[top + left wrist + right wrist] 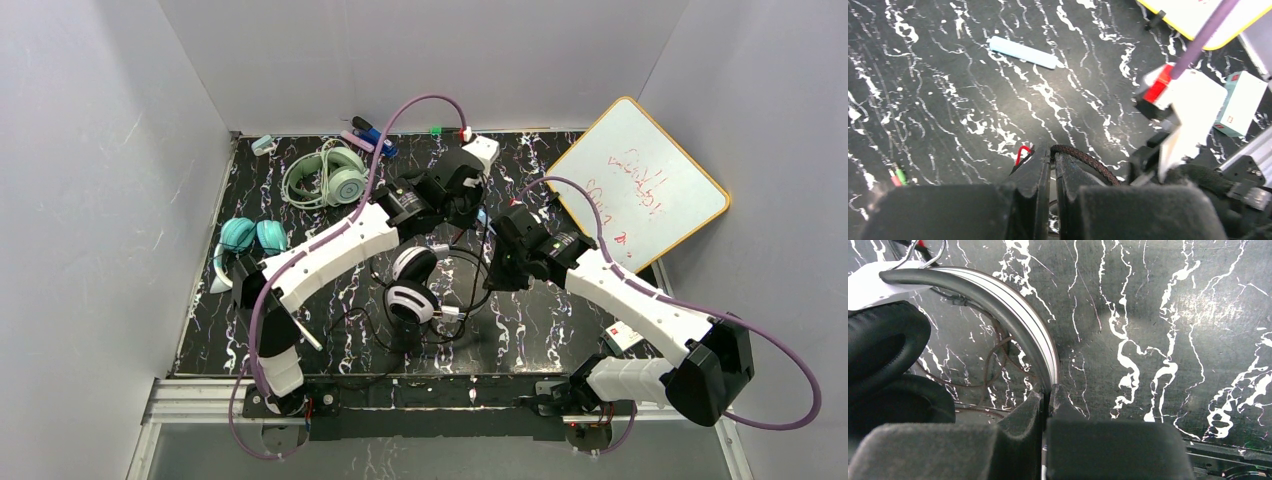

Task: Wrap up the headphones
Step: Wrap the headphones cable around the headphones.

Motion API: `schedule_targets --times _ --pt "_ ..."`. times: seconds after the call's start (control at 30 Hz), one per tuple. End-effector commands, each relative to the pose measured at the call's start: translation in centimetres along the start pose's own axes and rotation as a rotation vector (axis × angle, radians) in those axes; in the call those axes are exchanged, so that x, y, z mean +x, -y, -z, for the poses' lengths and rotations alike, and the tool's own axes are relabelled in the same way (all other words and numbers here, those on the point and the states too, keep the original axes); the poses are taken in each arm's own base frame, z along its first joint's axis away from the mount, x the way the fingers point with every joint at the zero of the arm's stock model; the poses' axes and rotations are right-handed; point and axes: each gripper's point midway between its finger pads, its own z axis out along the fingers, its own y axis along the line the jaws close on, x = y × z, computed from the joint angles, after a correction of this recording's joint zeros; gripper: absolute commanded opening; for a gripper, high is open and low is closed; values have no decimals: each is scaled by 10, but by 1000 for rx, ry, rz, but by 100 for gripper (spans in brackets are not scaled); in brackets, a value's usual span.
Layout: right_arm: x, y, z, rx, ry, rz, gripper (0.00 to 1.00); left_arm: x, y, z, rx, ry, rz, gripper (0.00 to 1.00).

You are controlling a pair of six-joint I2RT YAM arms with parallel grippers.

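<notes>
Your right gripper [1047, 400] was clenched on the curved white-and-black headband [998, 305] of the black-and-white over-ear headset [411, 285]. In the right wrist view the band curved down into the pinch. The headset sat mid-table on the black marble-patterned table [560, 330], between your two arms, with its padded cups to the left of that gripper.

Your left gripper [1052, 162] was squeezed tight too. A thin dark braided cable [1088, 161] came out right at its fingertips, so it looked like a pinch on the cable, though the fingers hid the contact itself.

Here's what mattered. From above, your left wrist hung over the far side of the headset, while the right gripper was just beside it on the right. The cable lay in loose loops on the table around the cups and towards the near edge. The band's arc ran from the cups towards your right gripper, so I judged any wrap had to be carried across that arc by the left arm, with the right one acting as the anchor.

The teal cat-ear headset [250, 237] and the mint-green headset [330, 178] were well apart at the far left.
</notes>
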Motion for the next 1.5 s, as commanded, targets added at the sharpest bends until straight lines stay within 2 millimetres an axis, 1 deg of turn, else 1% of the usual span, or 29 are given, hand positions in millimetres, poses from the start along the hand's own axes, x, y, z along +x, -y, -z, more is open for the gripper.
schedule_targets --times 0.0,0.03,0.3,0.37,0.43,0.53,0.67,0.73,0.9,1.0,1.1,1.17,1.2,1.3,1.4,1.47 --pt "-22 -39 25 -139 57 -52 1 -9 29 8 33 44 31 0" --pt "-23 -40 26 -143 59 -52 1 -7 32 8 37 41 32 0" --pt "-26 -43 27 -154 71 -52 1 -9 44 16 78 55 97 0" --pt "-25 -44 28 -159 69 -51 1 -13 42 19 71 84 107 0" --pt "-24 -46 30 -172 64 -50 1 -20 23 22 -16 126 72 0" --pt "-21 -43 34 -178 63 -44 1 -33 -18 25 -142 164 56 0" --pt "-16 -33 37 -169 71 -35 1 -49 -64 23 -147 145 105 0" --pt "-14 -30 39 -173 73 -27 1 -54 -83 24 -161 137 107 0" --pt "-10 -20 40 -147 79 -14 1 -62 -106 31 -162 127 96 0" --pt "-10 -23 44 -164 79 1 1 -60 -121 30 -177 111 93 0" --pt "-11 -28 50 -189 74 19 1 -50 -144 23 -213 77 102 0" --pt "-12 -32 56 -206 73 29 1 -43 -155 19 -219 57 118 0" --pt "-12 -33 58 -209 74 30 1 -39 -158 17 -215 49 126 0" --pt "-15 -41 69 -247 77 38 1 -30 -159 12 -198 33 127 0" --pt "-14 -50 79 -294 67 63 1 -20 -168 7 -211 14 138 0" --pt "-15 -51 85 -303 72 70 1 -12 -174 3 -210 -5 142 0"
